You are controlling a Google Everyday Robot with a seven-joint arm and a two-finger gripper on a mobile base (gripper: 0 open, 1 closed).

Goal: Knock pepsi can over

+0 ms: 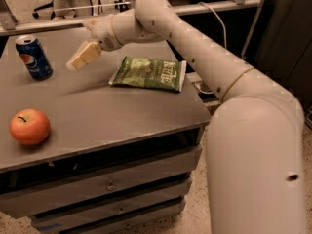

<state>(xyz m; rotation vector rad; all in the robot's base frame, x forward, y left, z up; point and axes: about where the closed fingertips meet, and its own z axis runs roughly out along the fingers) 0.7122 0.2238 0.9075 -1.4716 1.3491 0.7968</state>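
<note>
The pepsi can (33,57), blue with a silver top and round logo, stands upright at the far left of the grey table (112,111). My gripper (78,61) hangs above the table a little to the right of the can, not touching it, its cream-coloured fingers (85,55) pointing down-left toward the can. My white arm reaches in from the right across the table.
A green chip bag (148,73) lies flat right of the gripper, under the arm. A red apple (29,126) sits near the table's front left edge. Drawers are below the tabletop. A rail and office chairs stand behind the table.
</note>
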